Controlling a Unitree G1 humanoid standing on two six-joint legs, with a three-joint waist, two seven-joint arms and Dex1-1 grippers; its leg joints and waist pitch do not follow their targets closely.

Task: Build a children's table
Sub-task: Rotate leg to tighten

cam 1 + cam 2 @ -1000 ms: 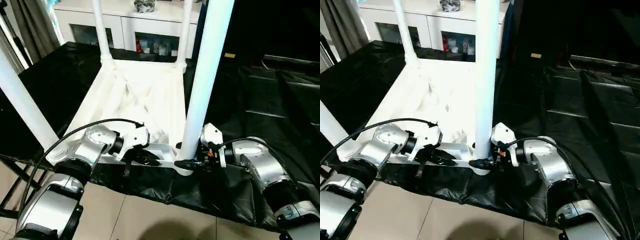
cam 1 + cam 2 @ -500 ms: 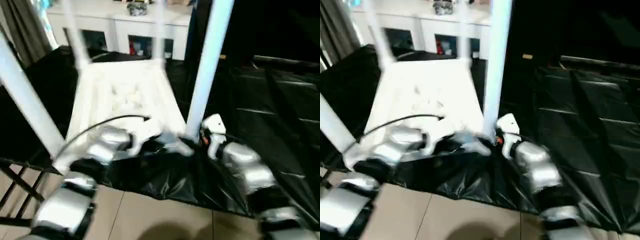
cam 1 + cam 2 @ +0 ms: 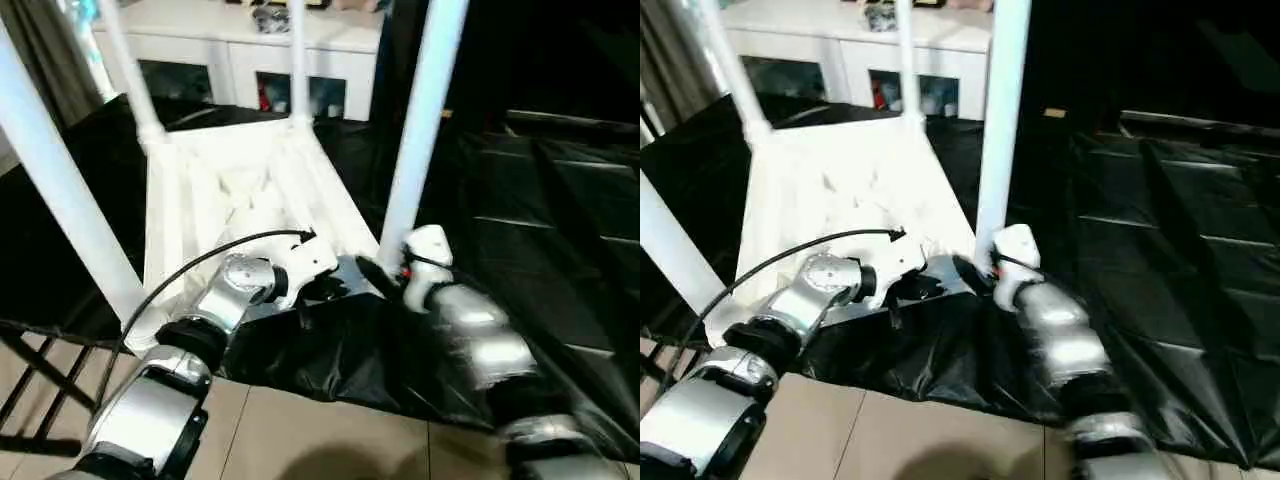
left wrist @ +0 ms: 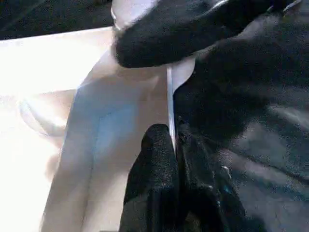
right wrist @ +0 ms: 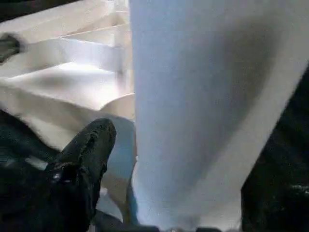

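Table: my upside-down white plastic children's table (image 3: 240, 190) lies on black sheet (image 3: 540, 200).
Left gripper (image 4: 173, 140): pinching the table's thin rim.
Right gripper (image 5: 145, 183): fingers apart around near white tube leg (image 3: 420, 120).

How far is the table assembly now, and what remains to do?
Nearly finished, it seems. The tabletop lies upside down on the black sheet with all four legs standing in its corner sockets. The left gripper is shut on the tabletop's rim. The right gripper is open around the near right leg. Whether each leg is fully seated cannot be told. Turning the table upright is left.
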